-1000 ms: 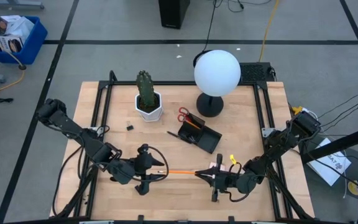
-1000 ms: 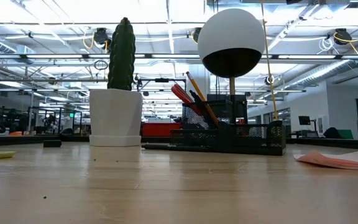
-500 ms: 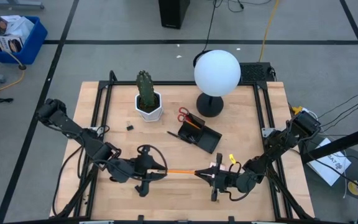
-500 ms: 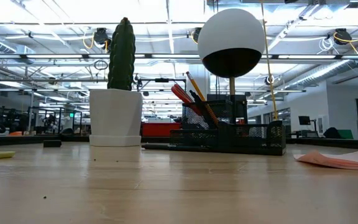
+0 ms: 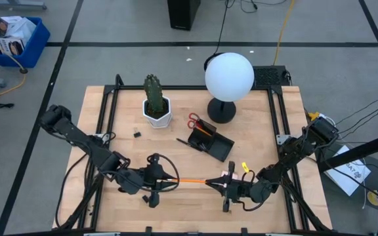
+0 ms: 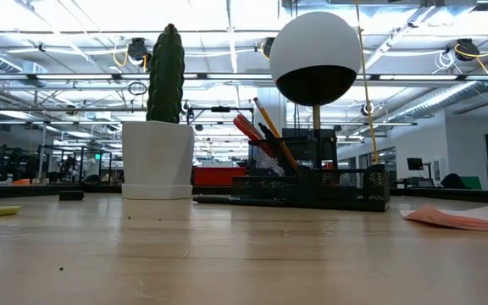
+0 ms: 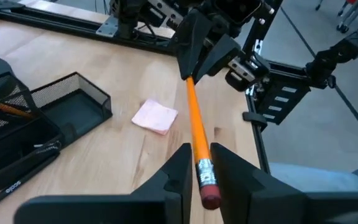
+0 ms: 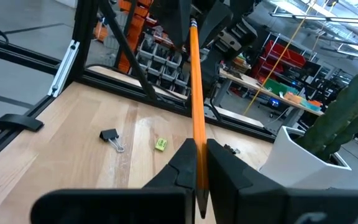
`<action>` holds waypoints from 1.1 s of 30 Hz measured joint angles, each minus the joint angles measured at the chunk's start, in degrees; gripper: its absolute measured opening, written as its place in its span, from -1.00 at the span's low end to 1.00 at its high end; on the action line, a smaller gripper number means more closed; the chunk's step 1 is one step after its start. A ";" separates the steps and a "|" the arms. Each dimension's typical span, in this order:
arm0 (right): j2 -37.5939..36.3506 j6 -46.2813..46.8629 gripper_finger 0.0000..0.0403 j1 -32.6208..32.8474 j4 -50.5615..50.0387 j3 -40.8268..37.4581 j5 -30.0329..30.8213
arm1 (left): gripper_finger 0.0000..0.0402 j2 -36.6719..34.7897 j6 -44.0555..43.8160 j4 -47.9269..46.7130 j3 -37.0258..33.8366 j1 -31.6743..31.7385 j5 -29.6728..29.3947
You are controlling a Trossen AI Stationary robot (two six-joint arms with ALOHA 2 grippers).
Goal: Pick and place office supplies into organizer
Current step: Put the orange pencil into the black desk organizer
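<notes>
An orange pencil [image 5: 190, 180] is held level above the near part of the table [image 5: 189, 210], gripped at one end only. The left gripper [image 5: 165, 181] is still closing around the eraser end, as seen in the left wrist view, where the pencil [image 7: 196, 134] passes between the two dark fingers [image 7: 176, 177] with the pink eraser nearest the camera. The right gripper [image 5: 216, 183] is closed on the other end; in the right wrist view the pencil [image 8: 197, 93] rises from between that gripper's fingers [image 8: 182, 165] toward the left arm's gripper.

Both arms are stretched well above the table. The left arm is extended from its base at the 9 o'clock edge down toward 7 o'clock, its wrist pointed to the table's centre line. The right arm is extended from the 3 o'clock edge toward 5 o'clock, its wrist pointed back at the left one, so that the two grippers face each other along the pencil.

The organizer [image 5: 210, 139] is set just right of the table's centre, toward 12 o'clock from the pencil and well apart from it. Red-handled scissors [image 5: 193, 121] and a second orange pencil [image 5: 204, 130] are stood in its tall compartment. A pink sticky-note pad [image 7: 155, 116] lies flat near the organizer's low tray, and a small yellow piece [image 5: 245, 167] lies at about 4 o'clock.
</notes>
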 joint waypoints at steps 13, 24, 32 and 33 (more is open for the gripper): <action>-0.02 0.15 -0.95 0.01 -0.03 0.00 -0.07 | -0.77 1.47 0.27 2.36 0.00 0.21 -0.89; -0.02 0.83 -0.95 0.00 -0.02 0.00 -0.20 | -0.44 1.46 0.58 2.26 0.00 0.29 -0.62; -0.02 0.86 -0.95 -0.02 -0.01 0.00 -1.25 | -0.53 1.46 0.58 2.40 0.00 1.39 -1.31; -0.02 0.83 -0.95 -0.02 0.03 0.00 -1.26 | -0.54 1.46 0.57 2.40 0.00 1.45 -1.31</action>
